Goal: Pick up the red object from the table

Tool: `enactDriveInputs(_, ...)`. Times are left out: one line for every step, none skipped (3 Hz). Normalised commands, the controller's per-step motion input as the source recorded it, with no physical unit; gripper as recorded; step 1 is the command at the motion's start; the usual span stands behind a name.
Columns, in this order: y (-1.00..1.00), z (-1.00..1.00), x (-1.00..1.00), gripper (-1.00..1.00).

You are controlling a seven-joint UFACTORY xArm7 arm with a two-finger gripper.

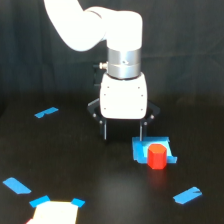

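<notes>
Right of centre in the lower frame, the red object stands on a blue patch on the black table. Above and left of it hangs the gripper, fingers spread apart and holding nothing, dark against the dark backdrop and hard to trace. At the bottom edge a pale patch is cut off, and the arm's upper part leaves the frame at top

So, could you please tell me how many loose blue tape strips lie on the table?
3: one far left, one near left, one near right. Blue also edges the pale patch; the arm may hide others.
</notes>
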Motion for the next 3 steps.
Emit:
enactDriveInputs(0.22, -0.46, 1.00, -0.89)
enactDriveInputs(-0.95, -0.07, 0.54, 0.74)
enactDriveInputs(-1.00, -0.02, 0.50, 1.00)
